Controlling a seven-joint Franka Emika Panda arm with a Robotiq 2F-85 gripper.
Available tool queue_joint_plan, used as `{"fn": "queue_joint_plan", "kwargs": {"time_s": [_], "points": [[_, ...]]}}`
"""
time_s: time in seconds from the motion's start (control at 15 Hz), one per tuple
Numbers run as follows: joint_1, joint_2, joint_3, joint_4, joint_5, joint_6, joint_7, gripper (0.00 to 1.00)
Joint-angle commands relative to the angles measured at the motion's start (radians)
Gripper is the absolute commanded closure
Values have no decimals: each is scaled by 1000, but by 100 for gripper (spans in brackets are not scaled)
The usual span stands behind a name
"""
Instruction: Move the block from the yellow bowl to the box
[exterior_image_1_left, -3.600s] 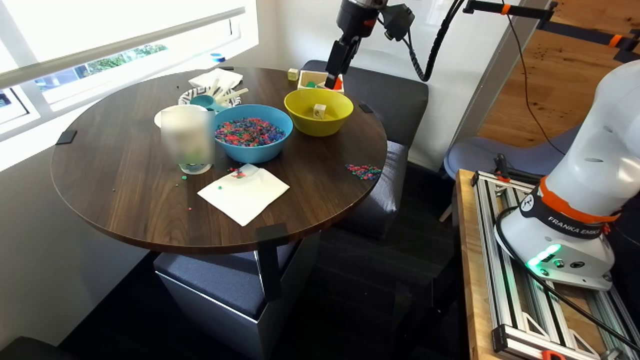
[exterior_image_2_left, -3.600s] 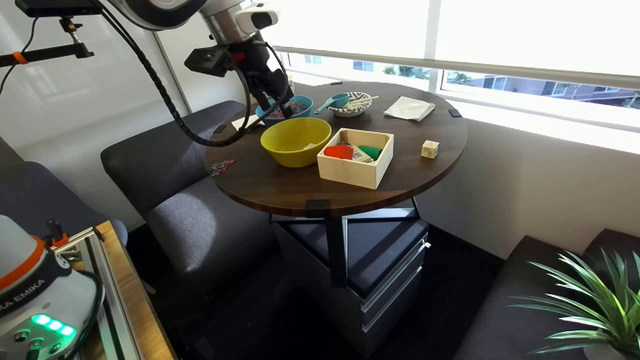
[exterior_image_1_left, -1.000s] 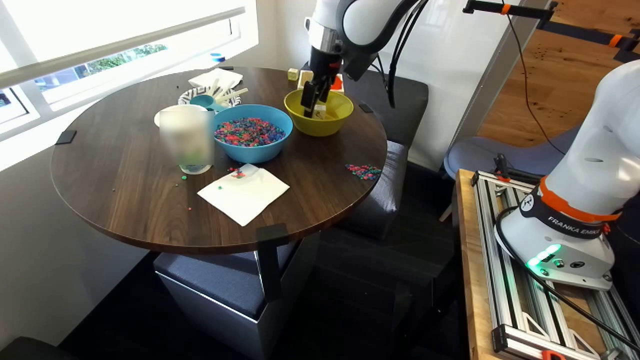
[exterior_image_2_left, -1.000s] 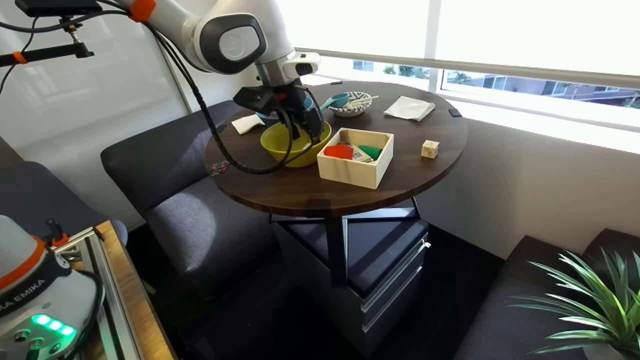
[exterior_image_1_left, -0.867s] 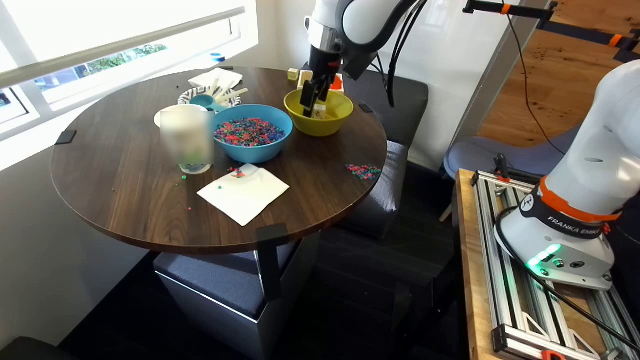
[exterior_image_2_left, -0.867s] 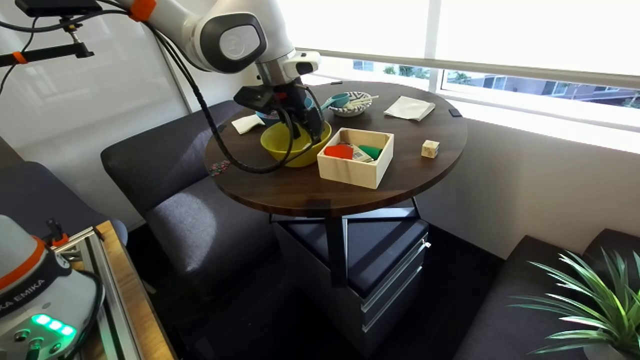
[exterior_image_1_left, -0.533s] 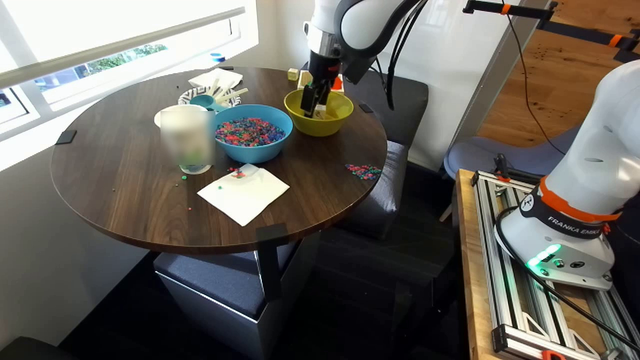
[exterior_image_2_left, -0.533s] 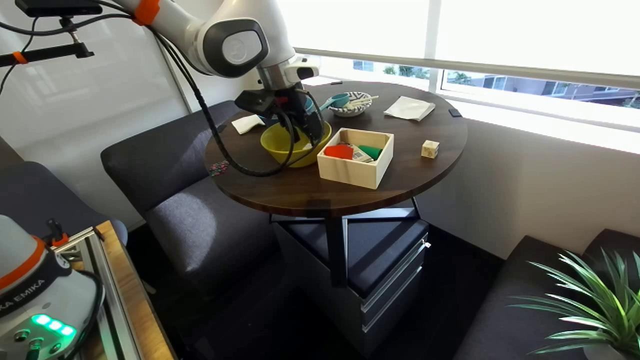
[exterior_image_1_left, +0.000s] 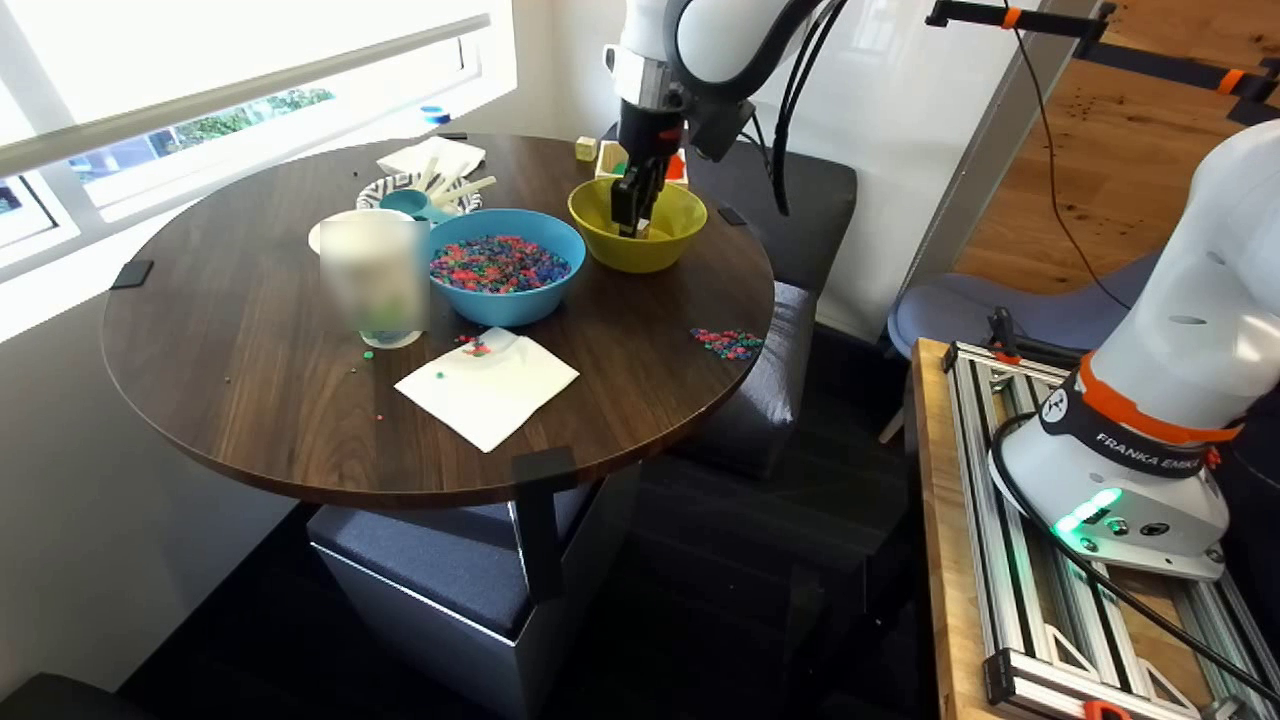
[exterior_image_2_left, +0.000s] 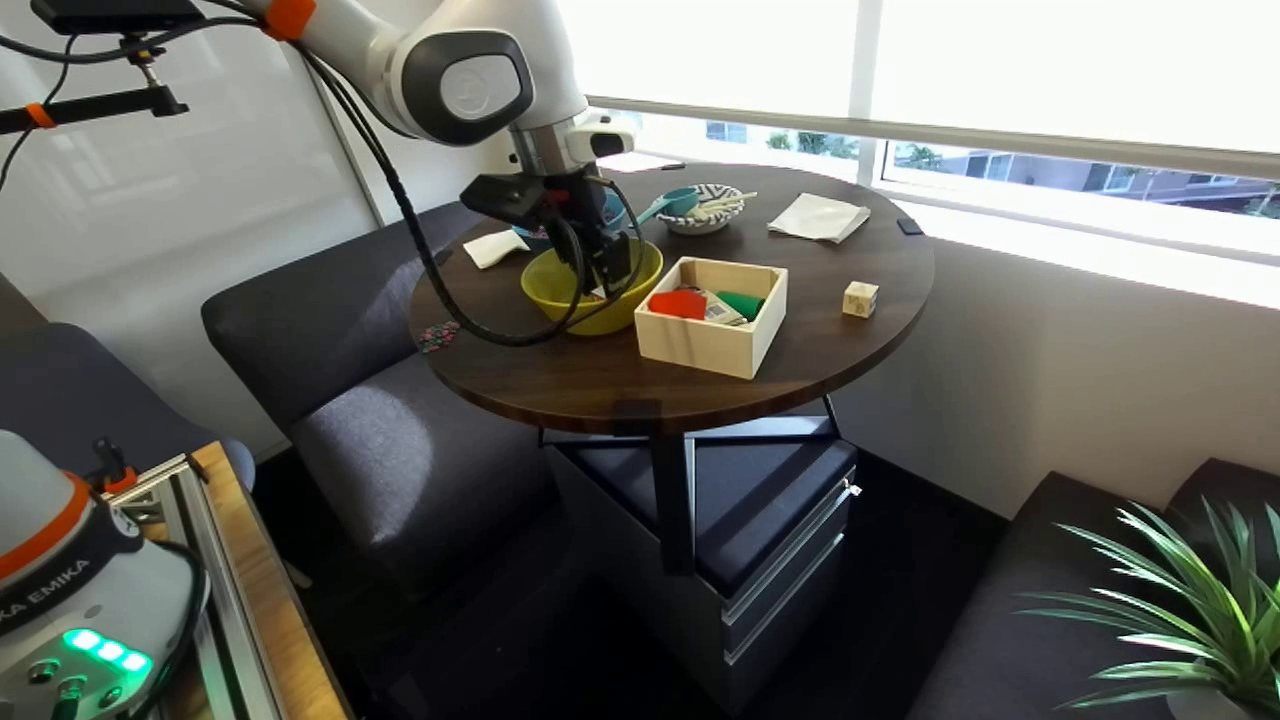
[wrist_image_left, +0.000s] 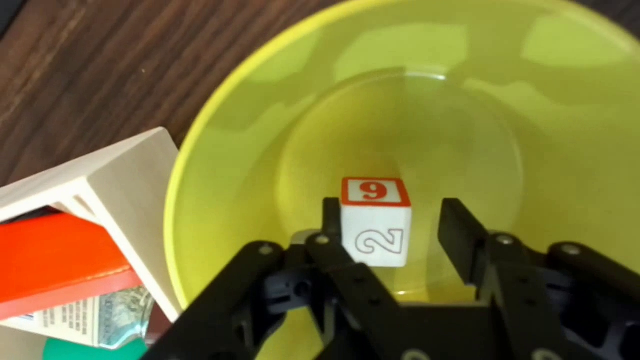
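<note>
Wrist view: my gripper (wrist_image_left: 392, 216) parted, block (wrist_image_left: 376, 225) between its fingers, in the yellow bowl (wrist_image_left: 230, 155). Box (exterior_image_2_left: 695, 342) just beside bowl, near edge of table (exterior_image_2_left: 845, 345).

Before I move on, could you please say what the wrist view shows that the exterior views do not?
Only the wrist view shows the red-framed numeral on the block and a gap between block and one finger.
Only the exterior views show the blue bowl of colourful bits, a wooden cube on the tabletop and the robot's base.
Both share the yellow bowl, the hand at the block inside, and the box beside it.
</note>
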Motion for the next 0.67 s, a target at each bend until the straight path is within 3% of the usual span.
{"fn": "queue_joint_plan", "kwargs": {"time_s": [0.0, 0.13, 0.6], "points": [[-6, -64, 7, -4, 30, -119, -36, 77], [-4, -78, 9, -1, 48, -142, -50, 92], [-27, -168, -26, -23, 45, -122, 4, 92]]}}
